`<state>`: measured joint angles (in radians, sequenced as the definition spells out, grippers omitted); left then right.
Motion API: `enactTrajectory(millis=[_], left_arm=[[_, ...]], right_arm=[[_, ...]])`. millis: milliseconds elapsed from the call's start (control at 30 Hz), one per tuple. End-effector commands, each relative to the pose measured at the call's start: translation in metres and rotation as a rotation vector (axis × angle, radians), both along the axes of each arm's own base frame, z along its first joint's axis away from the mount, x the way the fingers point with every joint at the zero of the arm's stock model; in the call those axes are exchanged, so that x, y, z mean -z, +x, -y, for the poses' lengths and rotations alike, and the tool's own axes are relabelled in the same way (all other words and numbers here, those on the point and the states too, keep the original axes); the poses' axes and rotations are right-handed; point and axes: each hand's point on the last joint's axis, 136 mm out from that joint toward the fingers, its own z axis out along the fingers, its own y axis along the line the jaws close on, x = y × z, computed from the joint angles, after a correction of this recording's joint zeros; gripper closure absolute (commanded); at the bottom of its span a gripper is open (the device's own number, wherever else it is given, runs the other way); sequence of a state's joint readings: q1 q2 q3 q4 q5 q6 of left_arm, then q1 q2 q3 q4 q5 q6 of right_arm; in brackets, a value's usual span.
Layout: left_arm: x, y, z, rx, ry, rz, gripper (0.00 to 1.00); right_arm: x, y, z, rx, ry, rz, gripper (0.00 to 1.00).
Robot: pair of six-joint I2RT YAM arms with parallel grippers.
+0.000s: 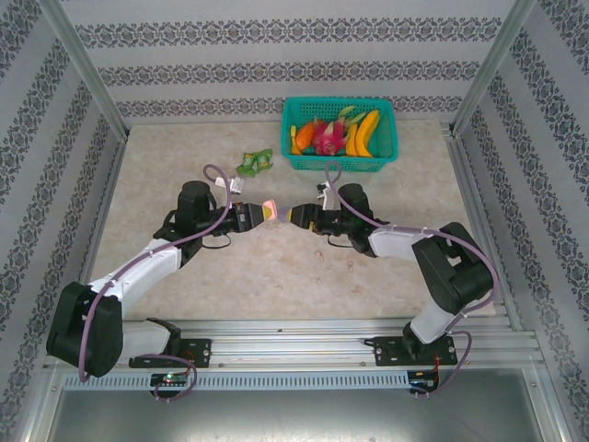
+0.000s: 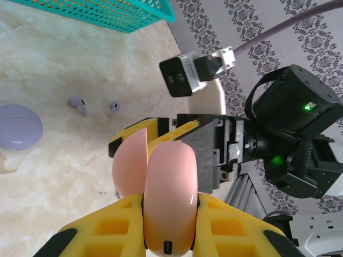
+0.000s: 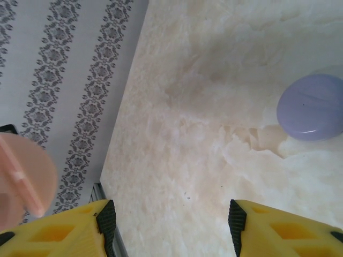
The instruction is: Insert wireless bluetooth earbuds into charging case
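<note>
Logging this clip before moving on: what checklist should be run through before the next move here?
1. Left gripper clamped on pink case: ok.
2. Pink case lid parted: ok, it looks ajar.
3. Right gripper open and empty: ok.
4. Two lilac earbuds reachable on the table, apart from each other: ok.
5. Lilac case opened: not ok, it lies closed on the table.
6. Pink case sockets free: cannot tell.

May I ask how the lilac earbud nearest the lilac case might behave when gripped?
The lilac earbud looks tiny and glossy, so likely light and slippery. Its rounded head may roll or skid on the smooth table.
</note>
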<state>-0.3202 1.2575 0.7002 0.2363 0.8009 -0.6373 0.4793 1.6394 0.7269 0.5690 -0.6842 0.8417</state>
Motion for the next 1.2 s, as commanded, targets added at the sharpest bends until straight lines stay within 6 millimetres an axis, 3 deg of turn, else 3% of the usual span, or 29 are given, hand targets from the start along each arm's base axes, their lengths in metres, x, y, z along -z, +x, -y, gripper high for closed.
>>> enactTrajectory(millis=[0, 367, 900, 1167], left_arm=[[-0.017, 0.003, 0.003, 0.018, -0.042, 0.057, 1.00], [-0.018, 0.007, 0.005, 0.016, -0.055, 0.056, 1.00], [-0.024, 0.007, 0.006, 0.021, -0.063, 0.063, 1.00], [-0.022, 0.007, 0.006, 0.022, -0.064, 0.058, 1.00]], right_arm=[[-0.035, -0.007, -0.001, -0.044, 0.065, 0.081, 0.40], [-0.067, -0.015, -0.025, -0.125, 0.110, 0.136, 0.41], [-0.050, -0.010, -0.039, -0.130, 0.091, 0.104, 0.49], [-0.054, -0.005, -0.044, -0.134, 0.099, 0.107, 0.52]])
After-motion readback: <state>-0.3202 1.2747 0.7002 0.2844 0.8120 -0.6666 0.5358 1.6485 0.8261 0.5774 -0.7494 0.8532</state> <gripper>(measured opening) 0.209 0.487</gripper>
